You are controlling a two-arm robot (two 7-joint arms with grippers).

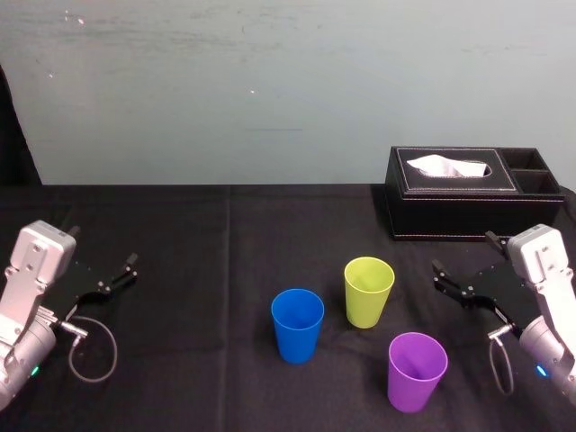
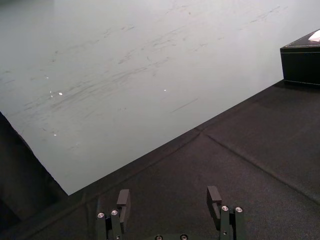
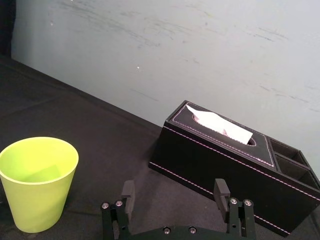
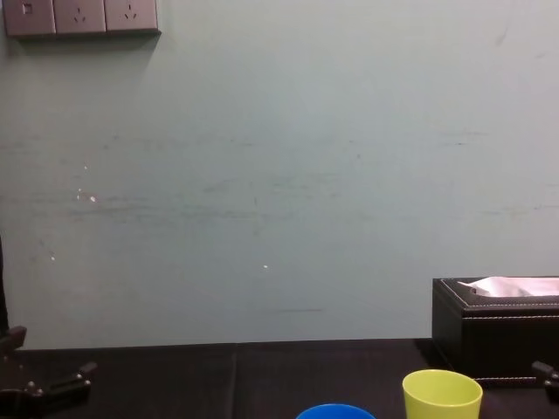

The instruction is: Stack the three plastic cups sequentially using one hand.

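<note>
The chest view is cutting the blue cup (image 4: 335, 411) down to its rim. From the head, it is standing upright on the black cloth (image 1: 225, 270), apart from the yellow-green cup (image 1: 369, 290) and purple cup (image 1: 417, 369). The right gripper (image 1: 464, 252) is hovering beside them, jaws wide apart and empty, before the tissue box (image 1: 468, 191). The left gripper (image 1: 103, 246) is waiting far left, likewise spread and empty.

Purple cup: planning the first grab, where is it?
Head view: purple cup stands front right, closest to the robot, right of the blue cup, near the right gripper.
</note>
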